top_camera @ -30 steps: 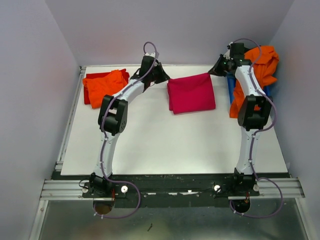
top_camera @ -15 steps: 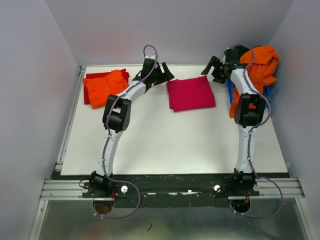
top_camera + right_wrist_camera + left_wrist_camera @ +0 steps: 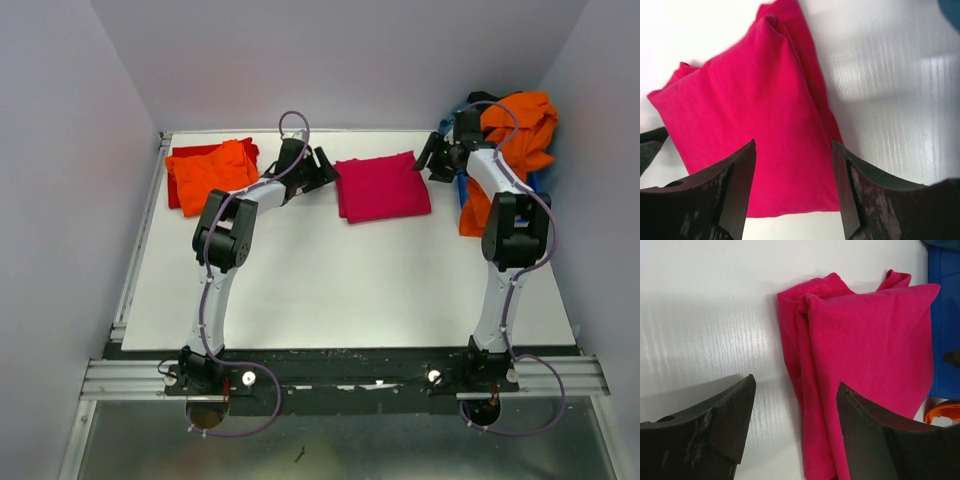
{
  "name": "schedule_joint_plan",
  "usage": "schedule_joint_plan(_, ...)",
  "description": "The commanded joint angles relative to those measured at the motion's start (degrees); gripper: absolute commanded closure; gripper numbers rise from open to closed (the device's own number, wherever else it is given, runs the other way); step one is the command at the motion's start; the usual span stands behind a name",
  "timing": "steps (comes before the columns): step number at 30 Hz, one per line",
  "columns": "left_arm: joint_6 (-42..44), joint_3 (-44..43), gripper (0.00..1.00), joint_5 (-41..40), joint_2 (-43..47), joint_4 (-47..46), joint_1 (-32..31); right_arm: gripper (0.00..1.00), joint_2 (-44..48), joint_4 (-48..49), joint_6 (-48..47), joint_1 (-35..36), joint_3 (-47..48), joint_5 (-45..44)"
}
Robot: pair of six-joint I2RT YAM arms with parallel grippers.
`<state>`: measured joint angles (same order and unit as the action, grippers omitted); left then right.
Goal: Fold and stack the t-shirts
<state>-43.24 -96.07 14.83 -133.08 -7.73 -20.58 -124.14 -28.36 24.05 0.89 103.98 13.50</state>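
Left gripper (image 3: 795, 385) and right gripper (image 3: 793, 142) hang open and empty beside the folded magenta-pink cloth t-shirt (image 3: 383, 187) at the white counter's (image 3: 330, 280) far middle, apparently not yet stacked, while a crumpled bright orange t-shirt (image 3: 517, 135) far right awaits folding.

Folded pink tee (image 3: 865, 355) on a white table (image 3: 705, 300), seen past the left gripper (image 3: 795, 385).

The tee lies flat in layers, its folded left edge running down between the two dark fingers (image 3: 720, 425), which stand apart at the bottom of the view. A blue bin (image 3: 942, 315) sits along the tee's right side, with a bit of orange cloth (image 3: 942, 412) below it.
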Motion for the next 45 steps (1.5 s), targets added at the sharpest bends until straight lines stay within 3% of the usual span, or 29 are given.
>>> schedule_joint_plan(1,-2.63,-0.69,0.25,1.78,0.28,-3.52,-0.43,0.32,-0.4,-2.92,-0.5,0.78,-1.59,-2.77)
schedule_joint_plan(9,-3.78,-5.52,0.31,2.84,-3.68,-1.16,-0.87,0.32,-3.48,-6.53,-0.06,0.79,0.87,-4.1)
schedule_joint_plan(25,-3.43,-15.81,0.4,-0.68,-10.27,7.64,-2.71,0.35,2.67,-4.07,0.73,0.79,-2.38,-2.51)
schedule_joint_plan(28,-2.2,-18.44,0.4,-3.48,-11.24,13.08,-3.15,0.35,3.99,-3.19,0.82,0.79,-3.52,-2.33)
schedule_joint_plan(38,1.49,-11.25,0.39,-8.68,-4.48,13.18,-2.89,0.35,4.08,-2.84,0.64,0.78,-3.53,-2.25)
schedule_joint_plan(45,0.8,-13.34,0.39,-7.54,-6.84,14.05,-2.71,0.35,4.25,-2.84,0.91,0.78,-3.35,-1.81)
